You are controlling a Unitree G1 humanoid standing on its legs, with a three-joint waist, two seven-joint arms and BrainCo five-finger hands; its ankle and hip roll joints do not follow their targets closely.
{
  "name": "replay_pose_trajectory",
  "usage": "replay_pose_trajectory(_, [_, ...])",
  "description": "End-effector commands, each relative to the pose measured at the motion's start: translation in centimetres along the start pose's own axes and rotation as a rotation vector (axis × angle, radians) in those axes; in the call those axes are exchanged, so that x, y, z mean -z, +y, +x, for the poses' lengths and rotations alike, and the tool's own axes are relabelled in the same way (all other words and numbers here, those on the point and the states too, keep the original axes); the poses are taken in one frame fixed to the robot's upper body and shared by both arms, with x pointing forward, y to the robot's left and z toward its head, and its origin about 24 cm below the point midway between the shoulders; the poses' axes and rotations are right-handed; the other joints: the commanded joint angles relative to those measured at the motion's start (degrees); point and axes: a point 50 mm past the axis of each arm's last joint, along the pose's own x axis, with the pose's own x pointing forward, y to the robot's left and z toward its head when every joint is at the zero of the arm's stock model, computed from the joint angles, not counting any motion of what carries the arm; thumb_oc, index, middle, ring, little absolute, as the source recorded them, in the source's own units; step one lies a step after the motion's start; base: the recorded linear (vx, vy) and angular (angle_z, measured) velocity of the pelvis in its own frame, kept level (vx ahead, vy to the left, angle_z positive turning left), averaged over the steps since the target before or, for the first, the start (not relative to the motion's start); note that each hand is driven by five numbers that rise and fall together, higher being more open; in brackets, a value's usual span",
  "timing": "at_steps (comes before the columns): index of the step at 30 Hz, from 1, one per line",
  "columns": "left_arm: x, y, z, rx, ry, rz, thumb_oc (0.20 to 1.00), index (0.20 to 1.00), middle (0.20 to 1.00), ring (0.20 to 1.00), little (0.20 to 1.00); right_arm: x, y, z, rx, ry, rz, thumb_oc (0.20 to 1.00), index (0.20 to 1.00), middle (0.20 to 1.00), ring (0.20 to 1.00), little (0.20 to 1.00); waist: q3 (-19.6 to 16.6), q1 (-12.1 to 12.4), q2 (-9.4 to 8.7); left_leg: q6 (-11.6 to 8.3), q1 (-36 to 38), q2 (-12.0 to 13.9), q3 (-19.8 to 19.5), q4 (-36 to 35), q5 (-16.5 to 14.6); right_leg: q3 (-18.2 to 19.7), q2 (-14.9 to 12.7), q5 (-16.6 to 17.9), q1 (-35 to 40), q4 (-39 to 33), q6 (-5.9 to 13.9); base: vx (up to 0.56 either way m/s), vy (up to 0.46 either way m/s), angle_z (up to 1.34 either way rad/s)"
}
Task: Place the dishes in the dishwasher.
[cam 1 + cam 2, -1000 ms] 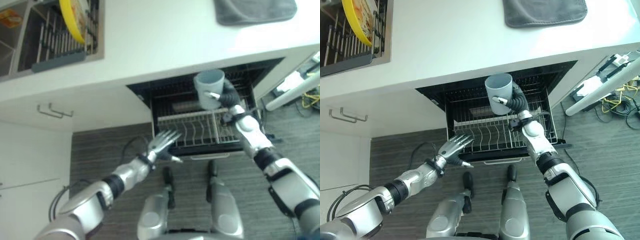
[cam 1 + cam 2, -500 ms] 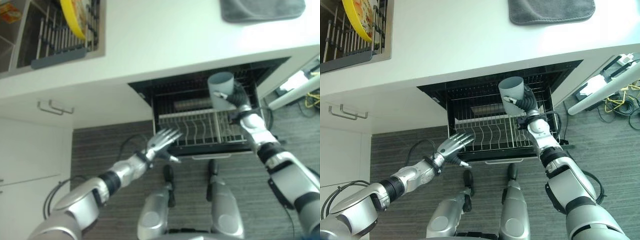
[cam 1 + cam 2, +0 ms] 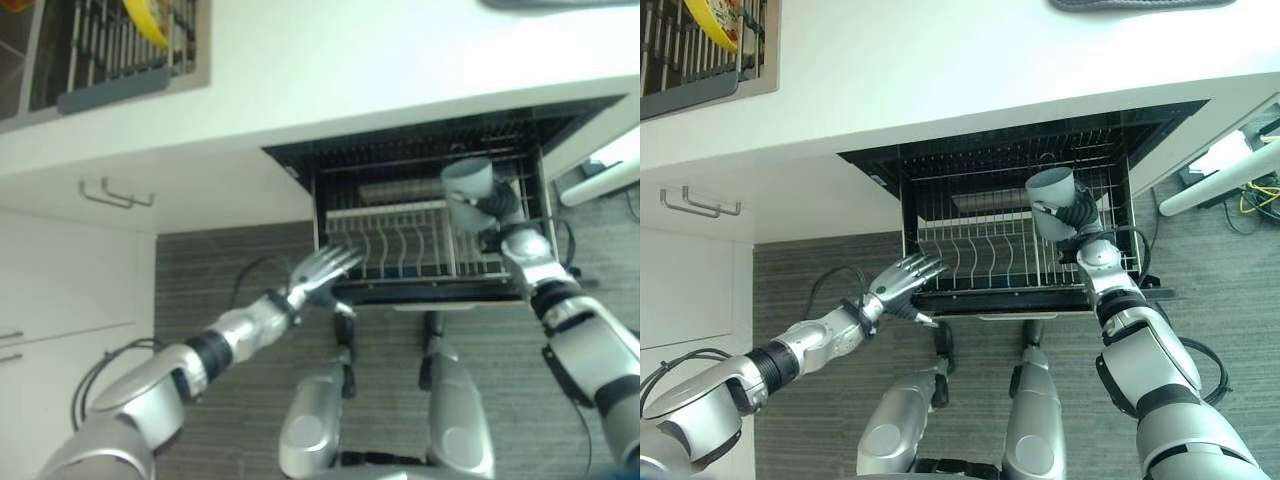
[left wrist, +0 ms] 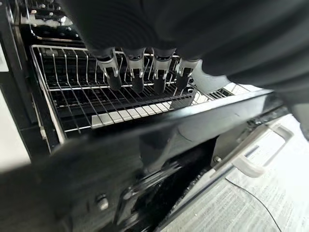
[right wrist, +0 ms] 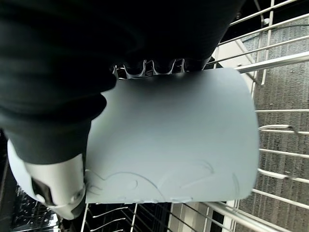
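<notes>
The right hand [image 3: 1077, 214] is gripping a pale blue-grey cup [image 3: 1052, 198], fingers and thumb curled round its smooth wall, and is holding it tilted above the right part of the rack [image 3: 980, 262]; the right wrist view is showing what the eye views are not, a faint raised wavy line along the cup's [image 5: 169, 140] wall, the thumb [image 5: 58, 186] pressing one side and the fingertips [image 5: 145, 67] lying over the other, with wire rods passing under it; the rack is made of thin light wire with upright curved tines, pulled out of the black dishwasher [image 3: 940, 160] under the white surface [image 3: 960, 70]; the left hand [image 3: 902, 278] is hovering in front of the rack's left front corner, its fingers straight and spread, holding nothing; the left wrist view is showing those dark fingertips [image 4: 115, 79] just above the rack's wires and the glossy black front edge below; the eye views are showing a second rack [image 3: 110, 50] at the far left of the surface, with a yellow plate [image 3: 150, 25] standing in it, and a grey cloth [image 3: 1130, 4] at the far right edge.
</notes>
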Motion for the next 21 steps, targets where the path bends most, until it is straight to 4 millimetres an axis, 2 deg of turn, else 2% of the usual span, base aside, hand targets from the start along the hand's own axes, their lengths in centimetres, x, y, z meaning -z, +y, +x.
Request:
replay_pose_trajectory(1, [0.8,1.9,0.1,-0.035,0.003,0.011,1.0,1.0,1.0,1.0,1.0,-4.8,-0.9,1.6,0.058,-0.135,0.081,0.2,0.2,0.2,0.2,0.2,-0.53,1.41,-1.48,-0.61,-4.53,0.75,-1.06,2.09,4.73,-1.38,-3.3,-1.0,1.22,3.27,1.18,-0.03,-0.01,0.02])
replay_pose_trajectory(5, [0.3,2.9,0.7,-0.034,-0.014,0.017,1.0,1.0,1.0,1.0,1.0,-5.4,-1.2,1.8,0.085,-0.141,0.121,0.2,0.2,0.2,0.2,0.2,-0.53,1.47,-0.77,-0.6,-5.39,0.4,-0.97,1.92,4.84,-1.32,-3.57,-0.75,0.22,3.27,1.3,-0.01,0.003,-0.01])
replay_pose_trajectory(8, [-0.2,3.3,0.9,-0.046,-0.02,0.009,1.0,1.0,1.0,1.0,1.0,-5.8,-2.2,1.9,0.157,-0.145,0.192,0.2,0.2,0.2,0.2,0.2,-0.53,1.42,0.38,-0.61,-6.02,0.03,-0.69,1.7,5.05,-1.12,-3.94,-0.67,-0.68,3.39,1.45,-0.03,0.049,0.0])
replay_pose_trajectory(12, [-0.6,3.7,0.9,-0.06,-0.013,-0.01,1.0,1.0,1.0,1.0,1.0,-5.9,-3.2,1.9,0.224,-0.133,0.183,0.2,0.2,0.2,0.2,0.2,-0.53,1.17,1.68,-0.71,-6.11,-0.28,-0.48,1.29,5.2,-0.75,-4.16,-0.72,-1.24,3.51,1.51,-0.01,0.058,-0.06])
replay_pose_trajectory(13, [-0.6,3.8,0.9,-0.062,-0.011,-0.011,1.0,1.0,1.0,1.0,1.0,-5.7,-3.3,1.9,0.243,-0.125,0.187,0.52,0.52,0.52,0.52,0.52,-0.53,1.14,1.84,-0.75,-6.08,-0.32,-0.41,1.19,5.25,-0.72,-4.2,-0.68,-1.22,3.38,1.52,-0.01,0.075,0.0])
replay_pose_trajectory(14, [-0.5,3.9,0.8,-0.065,-0.007,-0.011,1.0,1.0,1.0,1.0,1.0,-5.5,-3.7,1.8,0.265,-0.114,0.191,1.0,1.0,1.0,1.0,1.0,-0.53,1.05,2.09,-0.79,-6.06,-0.41,-0.33,1.04,5.27,-0.66,-4.27,-0.62,-1.33,3.28,1.58,-0.02,0.054,0.0])
replay_pose_trajectory(17, [-0.3,4.3,0.7,-0.072,0.003,-0.012,1.0,1.0,1.0,1.0,1.0,-5.3,-3.9,1.7,0.278,-0.107,0.197,1.0,1.0,1.0,1.0,1.0,-0.53,0.89,2.36,-0.88,-6.16,-0.39,-0.03,0.89,5.36,-0.53,-4.39,-0.48,-1.64,3.17,1.6,-0.03,0.034,0.0])
replay_pose_trajectory(21, [-0.2,4.1,0.6,-0.078,0.003,-0.014,1.0,1.0,1.0,1.0,1.0,-5.4,-4.8,1.5,0.432,-0.114,0.174,1.0,1.0,1.0,1.0,1.0,-0.53,0.86,2.46,-0.73,-6.12,-0.45,0.11,0.73,5.32,-0.48,-4.39,-0.3,-1.81,3.11,1.65,-0.02,0.006,-0.01])
